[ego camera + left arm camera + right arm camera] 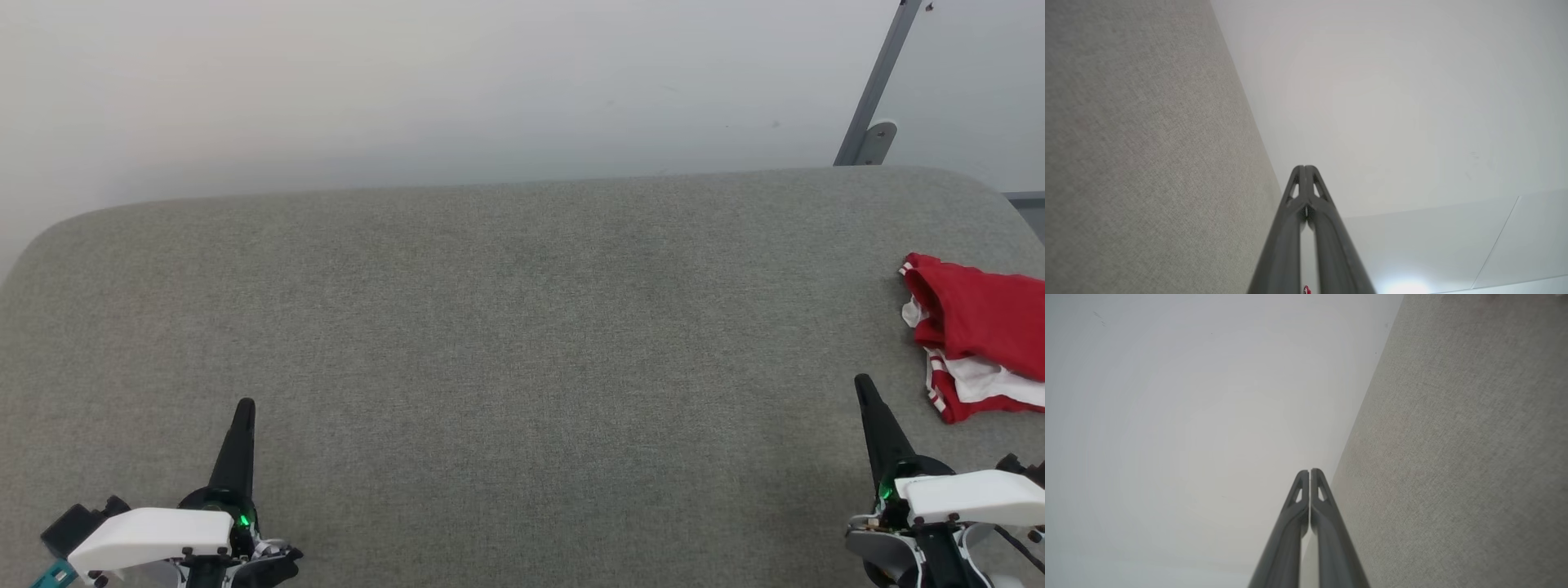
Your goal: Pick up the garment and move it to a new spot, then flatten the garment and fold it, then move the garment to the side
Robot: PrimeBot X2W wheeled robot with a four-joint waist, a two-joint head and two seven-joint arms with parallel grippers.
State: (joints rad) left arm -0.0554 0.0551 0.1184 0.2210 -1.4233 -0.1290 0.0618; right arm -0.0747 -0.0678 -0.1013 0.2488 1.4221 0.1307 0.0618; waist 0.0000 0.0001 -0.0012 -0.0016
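Over on the right edge of the grey table (522, 327) we find the red-and-white shirt (980, 327) lying folded, well apart from the left gripper (245, 406), near the right gripper (860, 382). Both claws are pressed together, empty, parked low, probably keeping out of the cloth's way.

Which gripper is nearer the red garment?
Right. The right gripper is close to the garment, off its lower-left side, not touching; the left gripper is far across at lower left.
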